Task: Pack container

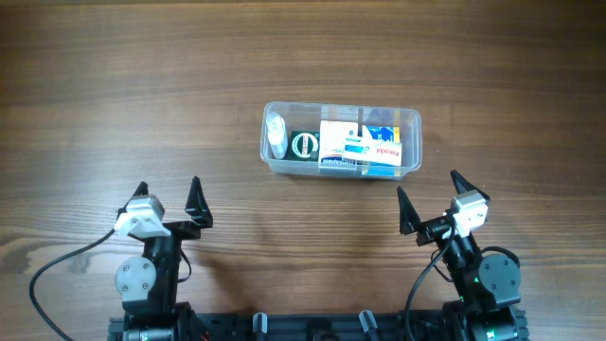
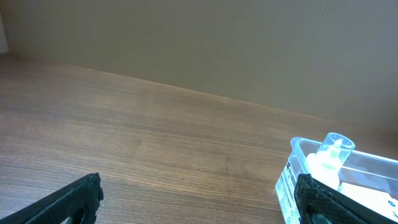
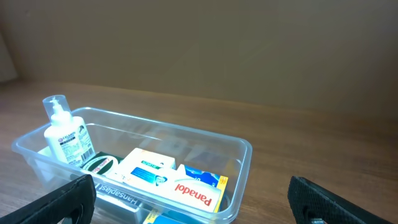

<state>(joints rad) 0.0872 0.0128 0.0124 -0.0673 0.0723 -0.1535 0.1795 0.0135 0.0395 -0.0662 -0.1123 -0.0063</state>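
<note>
The container [image 1: 414,142] is being seen just right of centre in the overhead view, standing flat on the wooden table [image 1: 114,85]. A white pump bottle [image 1: 276,134] is standing upright at its left end, with a round green-rimmed item [image 1: 304,145] beside it and medicine boxes [image 1: 360,144] filling the rest. The left gripper [image 1: 169,194] and the right gripper [image 1: 428,189] are being held near the bottom of the frame, jaws spread wide with nothing between them. No loose item is being shown outside the tub, so packing is being judged all but finished. Should a box need settling, it is best pressed from straight above by the nearer right gripper, inside the thin rim, so the light tub is not being shoved. Bare wood is being left open on every side; only the bottle top is rising above the rim.
</note>
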